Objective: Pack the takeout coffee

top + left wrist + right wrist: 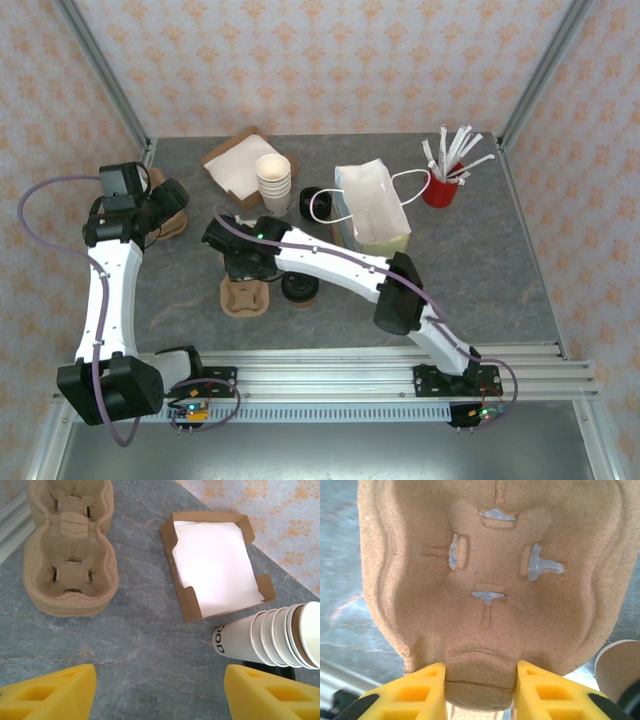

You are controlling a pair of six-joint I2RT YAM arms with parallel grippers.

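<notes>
**Coffee packing station: left gripper (160, 690) spread, right gripper (480, 692) pinched on a pulp cup carrier (490, 580).**

At the left, the left gripper is held above the grey table (140, 645) with its fingers wide apart and nothing between them. It is near a stack of cup carriers (70, 565), a napkin box (215, 565) and a stack of lidless cups (270, 640). At centre, the narrow middle of the pulp cup carrier is clamped between the right fingers. The takeout coffee (300, 290) is stood upright just right of that carrier, left of the white paper bag (372, 205).
</notes>
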